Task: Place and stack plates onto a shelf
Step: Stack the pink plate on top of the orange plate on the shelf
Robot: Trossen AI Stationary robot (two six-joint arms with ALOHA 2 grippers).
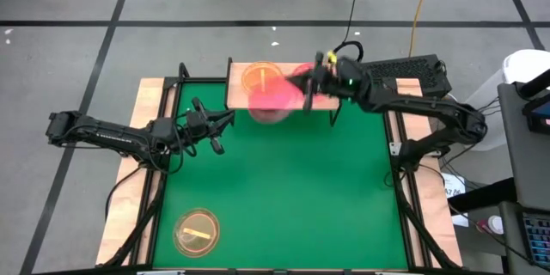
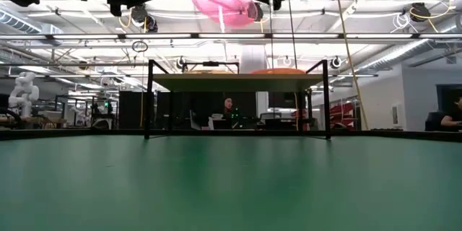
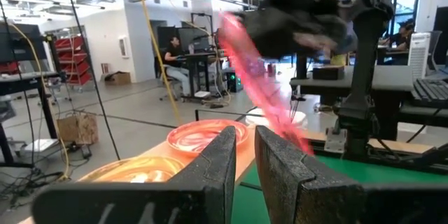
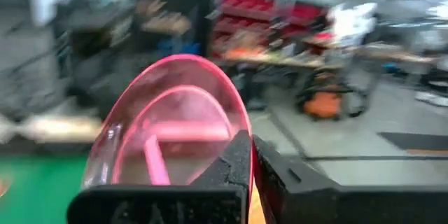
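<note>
High view, orange plate [image 1: 196, 230] alone, near table [image 1: 284, 189] edge

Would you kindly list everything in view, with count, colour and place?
Pink plates: two; one held tilted above the shelf's front edge, one on the shelf.
Orange plates: two; one on the shelf, one on the near-left table.
Shelf: one, light wood, far table edge.
Table: one, green.
People: at least one seated in the room behind.
Right gripper: shut on a pink plate.
Left gripper: waiting left of the shelf.
</note>
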